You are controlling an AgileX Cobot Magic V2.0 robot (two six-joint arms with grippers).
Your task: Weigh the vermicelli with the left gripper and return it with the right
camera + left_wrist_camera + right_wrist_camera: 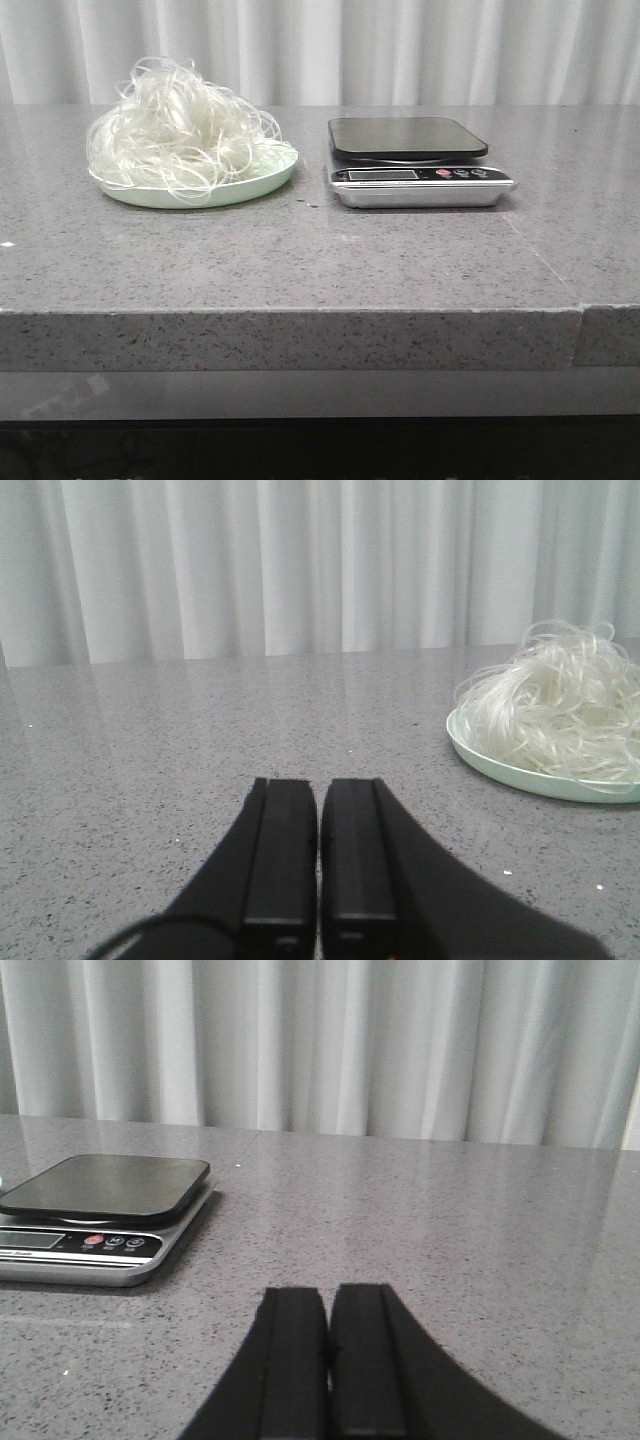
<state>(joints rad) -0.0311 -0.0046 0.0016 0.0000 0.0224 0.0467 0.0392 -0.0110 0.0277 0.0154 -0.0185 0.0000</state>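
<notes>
The vermicelli (180,135) is a fluffy mound of white strands on a pale green plate (255,186) at the table's left. It also shows in the left wrist view (560,710) on its plate (500,768). A kitchen scale (412,160) with a black platform stands to the plate's right; it also shows in the right wrist view (100,1215). My left gripper (319,785) is shut and empty over bare table, apart from the plate. My right gripper (328,1292) is shut and empty, apart from the scale. Neither gripper shows in the front view.
The grey speckled countertop (300,260) has a front edge near the camera and a seam at the right (580,310). A white curtain (330,50) hangs behind the table.
</notes>
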